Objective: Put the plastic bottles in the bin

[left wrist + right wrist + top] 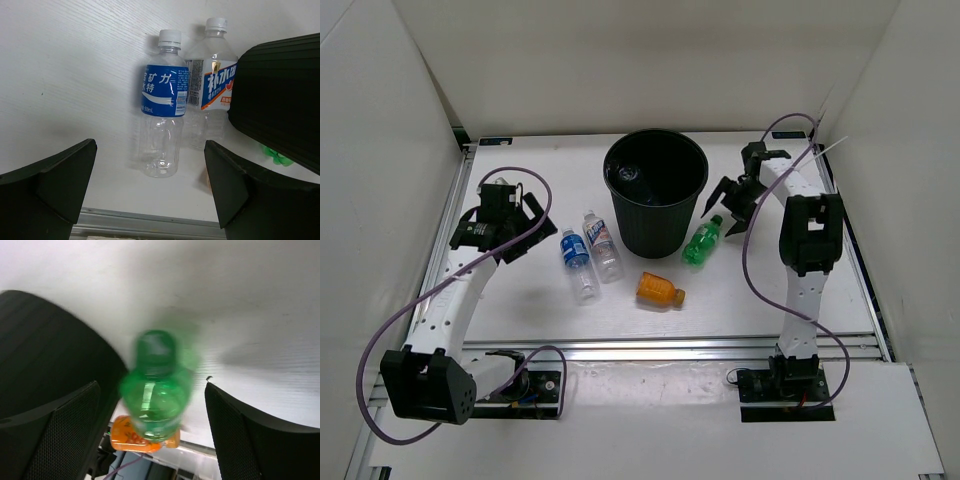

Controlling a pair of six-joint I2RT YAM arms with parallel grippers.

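Observation:
The black bin [655,215] stands at the back middle, with a clear bottle [625,172] inside it. The blue-label bottle [577,262] and the white-label bottle [602,245] lie side by side left of the bin. The orange bottle [658,290] lies in front of it. The green bottle [702,241] lies at its right. My left gripper [525,228] is open and empty, left of the two labelled bottles [161,100] [210,85]. My right gripper [728,212] is open just above the green bottle's cap end. That bottle is blurred in the right wrist view [155,390].
White walls enclose the table on the left, back and right. A metal rail [670,347] runs along the table's front edge, near the arm bases. The bin's wall shows in the left wrist view [280,100] and in the right wrist view [45,355].

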